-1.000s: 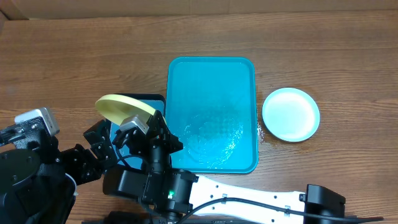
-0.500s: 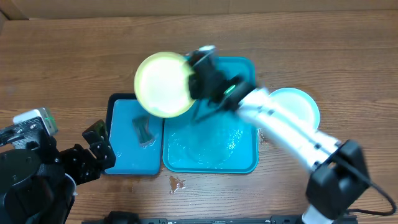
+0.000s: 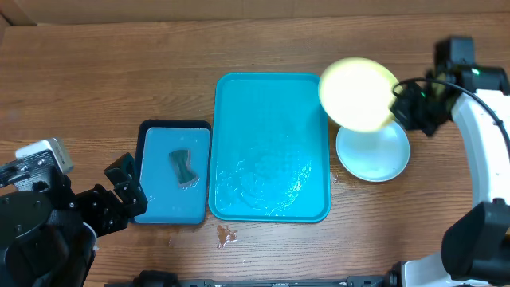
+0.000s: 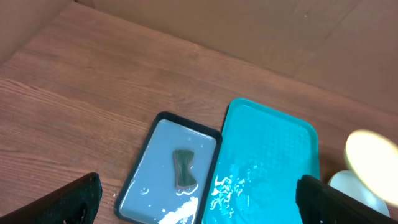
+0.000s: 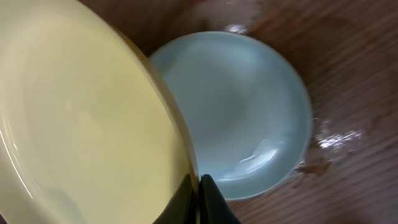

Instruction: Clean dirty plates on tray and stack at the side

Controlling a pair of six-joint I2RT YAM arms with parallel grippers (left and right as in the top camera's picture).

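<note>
My right gripper (image 3: 396, 106) (image 5: 199, 186) is shut on the rim of a yellow-green plate (image 3: 356, 93) (image 5: 81, 118). It holds the plate tilted in the air, above and partly over a pale blue-white plate (image 3: 374, 151) (image 5: 242, 112) that lies on the table right of the tray. The large teal-blue tray (image 3: 271, 88) (image 4: 267, 124) is wet and carries no plates. My left gripper (image 3: 123, 187) (image 4: 199, 199) is open and empty, high at the front left near the small tray. A third plate is not in view.
A smaller dark-rimmed blue tray (image 3: 155, 211) (image 4: 155, 180) with a dark grey sponge (image 3: 182, 167) (image 4: 183, 168) lies left of the big tray. Water spots (image 3: 225, 234) mark the wood in front of the trays and beside the pale plate (image 5: 336, 140).
My right arm has swung the yellow-green plate from above the small tray at the left, across the big tray, to over the pale plate at the right. The left arm stayed put.
</note>
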